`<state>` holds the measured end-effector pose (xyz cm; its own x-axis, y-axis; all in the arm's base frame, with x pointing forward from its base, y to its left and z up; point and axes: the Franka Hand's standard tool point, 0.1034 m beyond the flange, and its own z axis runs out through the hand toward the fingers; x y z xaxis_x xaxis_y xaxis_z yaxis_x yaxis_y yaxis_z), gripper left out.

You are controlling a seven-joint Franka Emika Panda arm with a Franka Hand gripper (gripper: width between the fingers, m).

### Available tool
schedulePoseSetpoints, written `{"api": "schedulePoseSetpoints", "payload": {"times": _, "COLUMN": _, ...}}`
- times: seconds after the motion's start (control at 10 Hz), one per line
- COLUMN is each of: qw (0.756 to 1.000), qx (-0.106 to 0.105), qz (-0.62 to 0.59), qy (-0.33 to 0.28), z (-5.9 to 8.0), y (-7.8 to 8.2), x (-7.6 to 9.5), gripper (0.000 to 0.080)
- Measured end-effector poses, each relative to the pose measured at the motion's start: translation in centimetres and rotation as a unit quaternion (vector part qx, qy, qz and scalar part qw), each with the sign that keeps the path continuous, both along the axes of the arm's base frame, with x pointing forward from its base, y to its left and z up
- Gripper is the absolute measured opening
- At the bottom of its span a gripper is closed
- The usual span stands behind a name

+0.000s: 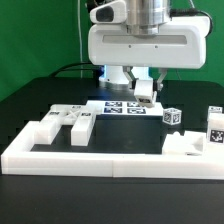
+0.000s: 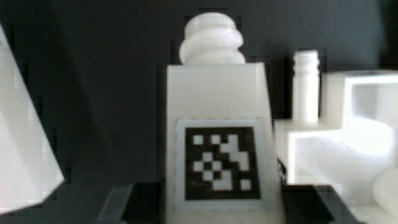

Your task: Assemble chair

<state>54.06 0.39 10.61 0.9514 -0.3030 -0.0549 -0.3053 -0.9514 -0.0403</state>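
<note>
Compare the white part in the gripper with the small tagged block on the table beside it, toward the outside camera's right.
The held part is clamped in the gripper; the small block lies free on the black table. The held part is long and ends in a ribbed, rounded peg; the small block looks short and cube-like, with no peg showing. Both are matte white and carry a black-and-white square tag.

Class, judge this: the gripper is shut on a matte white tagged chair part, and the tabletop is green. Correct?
No: the exterior view shows the tabletop is black. The gripper is indeed shut on the matte white tagged chair part.
</note>
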Motion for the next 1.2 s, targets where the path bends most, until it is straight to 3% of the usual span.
{"api": "schedulePoseSetpoints", "payload": {"times": 0.2, "qw": 0.998, "qx": -0.017, "qz": 0.004, "qy": -0.068, "z": -0.2, "y": 0.3, "x": 0.4, "gripper": 0.0289}}
{"api": "schedulePoseSetpoints", "payload": {"times": 0.5, "qw": 0.985, "qx": -0.037, "qz": 0.021, "qy": -0.170, "z": 0.9, "y": 2.2, "x": 2.2, "gripper": 0.0290}}
{"api": "schedulePoseSetpoints", "payload": {"times": 0.9, "qw": 0.954, "qx": -0.074, "qz": 0.035, "qy": -0.290, "z": 0.6, "y": 2.3, "x": 2.5, "gripper": 0.0290}}
{"api": "schedulePoseSetpoints", "payload": {"times": 1.2, "qw": 0.949, "qx": -0.078, "qz": 0.044, "qy": -0.302, "z": 0.6, "y": 2.7, "x": 3.3, "gripper": 0.0290}}
